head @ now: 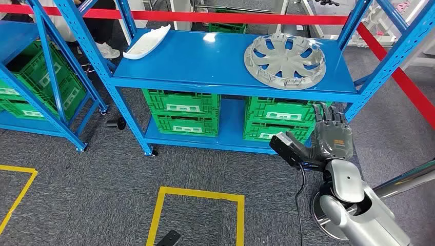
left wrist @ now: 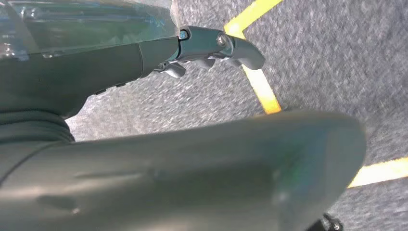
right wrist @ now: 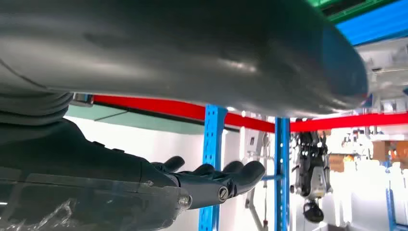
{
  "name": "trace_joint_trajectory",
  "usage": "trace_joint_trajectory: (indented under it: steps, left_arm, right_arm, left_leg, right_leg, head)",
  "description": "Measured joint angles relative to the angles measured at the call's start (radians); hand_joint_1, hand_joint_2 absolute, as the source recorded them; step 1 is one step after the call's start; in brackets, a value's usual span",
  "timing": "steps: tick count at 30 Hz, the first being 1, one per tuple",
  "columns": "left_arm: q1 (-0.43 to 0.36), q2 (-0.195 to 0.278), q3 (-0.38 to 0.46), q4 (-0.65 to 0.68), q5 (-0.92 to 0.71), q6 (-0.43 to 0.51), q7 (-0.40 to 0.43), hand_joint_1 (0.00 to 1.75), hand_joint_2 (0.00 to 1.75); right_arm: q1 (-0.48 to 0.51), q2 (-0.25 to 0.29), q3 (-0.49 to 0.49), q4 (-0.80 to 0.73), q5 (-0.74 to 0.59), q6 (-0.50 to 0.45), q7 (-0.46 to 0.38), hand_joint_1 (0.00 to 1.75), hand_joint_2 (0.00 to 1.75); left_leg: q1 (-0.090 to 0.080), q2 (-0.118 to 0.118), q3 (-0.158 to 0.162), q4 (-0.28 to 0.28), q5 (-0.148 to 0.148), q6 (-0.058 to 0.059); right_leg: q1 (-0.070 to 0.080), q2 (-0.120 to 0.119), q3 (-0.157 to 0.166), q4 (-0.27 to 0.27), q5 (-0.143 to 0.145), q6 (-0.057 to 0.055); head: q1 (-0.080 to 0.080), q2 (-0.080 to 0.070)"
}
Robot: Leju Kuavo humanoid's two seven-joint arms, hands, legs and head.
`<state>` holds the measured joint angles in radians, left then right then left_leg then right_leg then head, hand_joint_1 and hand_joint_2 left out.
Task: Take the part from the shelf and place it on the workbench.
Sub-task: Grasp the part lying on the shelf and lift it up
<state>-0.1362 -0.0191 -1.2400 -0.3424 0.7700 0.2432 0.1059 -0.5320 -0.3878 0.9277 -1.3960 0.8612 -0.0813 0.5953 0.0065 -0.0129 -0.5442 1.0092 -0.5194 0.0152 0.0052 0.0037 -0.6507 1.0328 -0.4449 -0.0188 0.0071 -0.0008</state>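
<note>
Fingers (head: 328, 114) extending nearly straight, spread a little, holding nothing; right hand (head: 332, 134) held above deck level in front of the blue shelf (head: 205, 56), palm toward it. Wheel cover (head: 284, 60), judged to be the part, lying flat on the top deck, lower than the hand and apart from it. Reaching step, grasp not yet begun. Next: moving forward over the deck, then closing on the rim. White curved piece (head: 147, 42) resting at the far corner. Left hand (left wrist: 211, 48) hanging over grey carpet and yellow tape (left wrist: 260, 82), fingers loosely extended, gripping nothing. Right wrist view adding uprights and red barrier tape (right wrist: 192, 109) upside down.
</note>
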Motion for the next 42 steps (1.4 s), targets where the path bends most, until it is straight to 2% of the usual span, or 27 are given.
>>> trace_joint_trajectory:
  steps: [3,5,6,8,9,10,11,13,14,15,17,20,22,24,25,26,28,29,30,31,32,34,36,38,40,41,42]
  left_arm:
    - [0.001,-0.002,0.0,0.0,0.002,0.0,0.0,0.0,0.0]
    - [-0.001,-0.002,0.0,0.0,0.003,0.0,-0.001,0.0,0.0]
    - [-0.002,-0.002,0.001,0.001,0.003,0.0,-0.001,0.0,0.0]
    - [0.0,-0.002,0.001,0.001,0.003,0.001,-0.001,0.0,0.0]
    - [0.003,-0.002,0.001,0.001,0.003,0.001,-0.001,0.0,0.0]
    - [0.005,-0.001,0.001,0.002,0.004,0.001,-0.001,0.0,0.0]
    - [0.007,-0.001,0.001,0.002,0.004,0.001,0.0,0.0,0.0]
    - [0.008,0.0,0.001,0.002,0.004,0.001,0.0,0.0,0.0]
    - [0.008,0.0,0.001,0.003,0.004,0.002,-0.001,0.0,0.0]
    - [0.008,0.0,0.001,0.003,0.004,0.002,-0.001,0.0,0.0]
    - [0.009,0.0,0.001,0.004,0.005,0.002,0.0,0.0,0.0]
    - [0.006,0.0,0.002,0.004,0.004,0.003,-0.001,0.0,0.0]
    - [0.002,0.0,0.003,0.004,0.004,0.003,-0.001,0.0,0.0]
    - [0.001,0.0,0.003,0.004,0.004,0.002,-0.001,0.0,0.0]
    - [0.003,-0.001,0.003,0.004,0.004,0.002,0.0,0.0,0.0]
    - [0.005,-0.001,0.003,0.004,0.004,0.002,0.0,0.0,0.0]
    - [0.007,-0.001,0.003,0.004,0.004,0.002,0.0,0.0,0.0]
    - [0.007,-0.002,0.003,0.004,0.004,0.002,0.0,0.0,0.0]
    - [0.006,-0.002,0.003,0.004,0.004,0.002,0.0,0.0,0.0]
    - [0.006,-0.003,0.004,0.004,0.004,0.003,0.0,0.0,0.0]
    - [0.006,-0.004,0.004,0.005,0.004,0.002,0.0,0.0,0.0]
    - [0.005,-0.005,0.004,0.005,0.004,0.002,0.0,0.0,0.0]
    - [0.002,-0.005,0.004,0.005,0.004,0.002,-0.001,0.0,0.0]
    - [0.001,-0.005,0.004,0.005,0.004,0.002,-0.001,0.0,0.0]
    - [0.005,-0.005,0.004,0.005,0.004,0.002,0.0,0.0,0.0]
    - [0.007,-0.005,0.004,0.005,0.004,0.002,0.0,0.0,0.0]
    - [0.008,-0.005,0.004,0.005,0.004,0.002,0.0,0.0,0.0]
  right_arm:
    - [-0.001,0.001,-0.001,0.0,-0.001,-0.002,-0.003,0.0,0.0]
    - [-0.003,0.002,-0.002,0.001,-0.002,-0.004,-0.005,0.0,0.0]
    - [-0.003,0.003,-0.002,0.002,-0.002,-0.004,-0.006,0.0,0.0]
    - [0.001,0.004,0.0,0.005,-0.003,-0.005,-0.007,0.0,0.0]
    - [0.004,0.005,0.0,0.007,-0.003,-0.005,-0.007,0.0,0.0]
    - [0.007,0.006,0.001,0.009,-0.004,-0.005,-0.007,0.0,0.0]
    - [0.008,0.007,0.001,0.011,-0.004,-0.005,-0.008,0.0,0.0]
    - [0.007,0.01,0.0,0.012,-0.005,-0.006,-0.008,0.0,0.0]
    - [0.005,0.011,0.001,0.013,-0.005,-0.006,-0.009,0.0,0.0]
    - [0.004,0.012,0.001,0.014,-0.005,-0.007,-0.009,0.0,0.0]
    - [0.003,0.013,0.001,0.016,-0.006,-0.008,-0.009,0.0,0.0]
    - [-0.001,0.015,-0.002,0.016,-0.006,-0.009,-0.01,0.0,0.0]
    - [-0.006,0.015,-0.003,0.016,-0.006,-0.009,-0.01,0.0,0.0]
    - [-0.004,0.015,-0.002,0.016,-0.006,-0.01,-0.01,0.0,0.0]
    - [-0.001,0.015,-0.002,0.017,-0.006,-0.01,-0.011,0.0,0.0]
    - [0.001,0.015,-0.002,0.017,-0.006,-0.01,-0.011,0.0,0.0]
    - [0.002,0.015,-0.002,0.018,-0.007,-0.01,-0.012,0.0,0.0]
    - [0.002,0.015,-0.002,0.019,-0.007,-0.01,-0.013,0.0,0.0]
    - [0.001,0.015,-0.001,0.02,-0.007,-0.01,-0.013,0.0,0.0]
    - [0.002,0.015,-0.001,0.021,-0.008,-0.01,-0.013,0.0,0.0]
    - [0.002,0.015,-0.001,0.022,-0.008,-0.01,-0.014,0.0,0.0]
    - [0.003,0.016,-0.002,0.023,-0.009,-0.011,-0.015,0.0,0.0]
    - [0.002,0.016,-0.003,0.024,-0.009,-0.011,-0.017,0.0,0.0]
    - [0.004,0.016,-0.001,0.025,-0.009,-0.011,-0.018,0.0,0.0]
    - [0.01,0.016,0.001,0.027,-0.009,-0.011,-0.019,0.0,0.0]
    - [0.011,0.017,0.001,0.028,-0.009,-0.011,-0.019,0.0,0.0]
    - [0.011,0.018,0.0,0.029,-0.009,-0.011,-0.019,0.0,0.0]
  left_leg:
    - [-0.001,0.002,0.005,-0.002,-0.006,-0.011]
    - [-0.002,0.002,-0.003,0.026,-0.024,-0.018]
    - [-0.001,0.002,-0.023,0.069,-0.042,-0.021]
    - [-0.001,0.003,-0.086,0.198,-0.087,-0.025]
    - [-0.001,0.003,-0.118,0.248,-0.097,-0.027]
    - [-0.001,0.003,-0.138,0.268,-0.09,-0.029]
    - [-0.001,0.003,-0.142,0.249,-0.059,-0.03]
    - [-0.002,0.002,-0.116,0.14,0.036,-0.027]
    - [-0.004,0.002,-0.105,0.089,0.069,-0.023]
    - [-0.007,0.003,-0.093,0.046,0.085,-0.017]
    - [-0.013,0.004,-0.087,0.013,0.077,-0.003]
    - [-0.006,0.002,-0.068,-0.003,0.068,0.015]
    - [-0.002,0.001,-0.057,-0.007,0.062,0.021]
    - [0.0,0.001,-0.048,-0.007,0.05,0.023]
    - [0.0,0.001,-0.04,-0.006,0.043,0.022]
    - [0.001,0.001,-0.031,-0.006,0.035,0.02]
    - [0.002,0.0,-0.008,-0.006,0.018,0.014]
    - [0.003,0.0,0.002,-0.006,0.01,0.01]
    - [0.003,-0.001,0.007,-0.006,0.003,0.004]
    - [0.003,-0.001,0.009,-0.006,-0.002,-0.002]
    - [0.002,-0.001,0.012,-0.007,-0.006,-0.008]
    - [0.001,0.0,0.021,-0.007,-0.016,-0.02]
    - [0.0,0.001,0.01,0.033,-0.041,-0.025]
    - [0.0,0.002,-0.049,0.154,-0.088,-0.026]
    - [0.0,0.002,-0.114,0.261,-0.111,-0.029]
    - [0.0,0.002,-0.129,0.264,-0.091,-0.03]
    - [0.0,0.002,-0.128,0.231,-0.051,-0.029]
  right_leg:
    - [-0.001,0.001,0.014,-0.017,-0.008,-0.014]
    - [-0.007,0.001,0.034,-0.031,-0.012,-0.023]
    - [-0.009,0.0,0.045,-0.036,-0.015,-0.027]
    - [-0.009,0.0,0.064,-0.038,-0.027,-0.032]
    - [-0.009,0.001,0.073,-0.038,-0.035,-0.033]
    - [-0.009,0.002,0.083,-0.038,-0.043,-0.033]
    - [-0.009,0.003,0.096,-0.037,-0.052,-0.031]
    - [-0.009,0.004,0.123,-0.038,-0.072,-0.027]
    - [-0.009,0.004,0.134,-0.038,-0.079,-0.024]
    - [-0.009,0.004,0.139,-0.038,-0.086,-0.019]
    - [-0.008,0.005,0.14,-0.036,-0.091,-0.008]
    - [-0.009,0.003,0.128,-0.002,-0.108,0.006]
    - [-0.012,0.002,0.069,0.103,-0.148,0.017]
    - [-0.016,0.002,-0.02,0.231,-0.187,0.024]
    - [-0.017,0.002,-0.052,0.262,-0.184,0.026]
    - [-0.018,0.002,-0.065,0.253,-0.157,0.026]
    - [-0.019,0.001,-0.044,0.137,-0.051,0.022]
    - [-0.016,0.0,-0.028,0.076,-0.011,0.02]
    - [-0.013,0.0,-0.013,0.026,0.008,0.015]
    - [-0.01,-0.001,-0.006,0.001,0.011,0.009]
    - [-0.007,-0.001,-0.002,-0.006,0.0,0.003]
    - [-0.009,0.0,0.012,-0.017,-0.005,-0.009]
    - [-0.014,0.0,0.034,-0.028,-0.012,-0.019]
    - [-0.014,0.0,0.057,-0.034,-0.023,-0.027]
    - [-0.012,0.002,0.077,-0.034,-0.039,-0.03]
    - [-0.011,0.003,0.09,-0.034,-0.048,-0.03]
    - [-0.01,0.004,0.104,-0.034,-0.058,-0.029]
  head:
    - [0.002,0.0]
    - [-0.002,0.0]
    - [-0.005,0.0]
    - [-0.011,0.0]
    - [-0.012,0.0]
    - [-0.013,0.0]
    - [-0.014,0.0]
    - [-0.018,0.0]
    - [-0.016,0.0]
    - [-0.017,0.0]
    - [-0.016,0.0]
    - [-0.015,0.0]
    - [-0.009,0.0]
    - [-0.005,0.0]
    - [-0.004,0.0]
    - [-0.004,0.0]
    - [-0.003,0.0]
    - [-0.003,0.0]
    - [-0.001,0.0]
    - [0.0,0.0]
    - [0.001,0.0]
    - [0.0,0.0]
    - [-0.005,0.0]
    - [-0.012,0.0]
    - [-0.015,0.0]
    - [-0.016,0.0]
    - [-0.018,0.0]
